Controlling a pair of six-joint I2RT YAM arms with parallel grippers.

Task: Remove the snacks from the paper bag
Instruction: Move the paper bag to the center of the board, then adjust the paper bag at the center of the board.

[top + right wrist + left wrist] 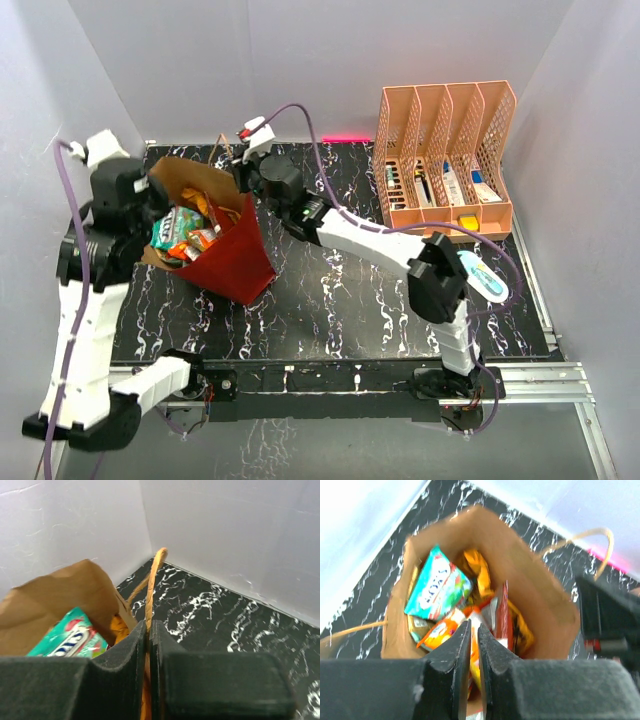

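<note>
1. While the snacks (pixel 437 587) all lie inside, our left tool (pixel 474 625) is closed to a thin slit at the left rim of the paper bag (pixel 540 595), holding nothing.
2. We count one bag, leaning on the desk (pixel 340 290), two handles, and at least five snacks: teal, orange, red, yellow.
3. Our right tool (pixel 148 624) is clamped tight on one handle (pixel 154 575), probably to hold the mouth wide.

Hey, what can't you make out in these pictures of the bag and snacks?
The snacks deeper in the paper bag: every view, upper packets and bag walls cover them.
Items in the file organiser: top view, too small.
</note>
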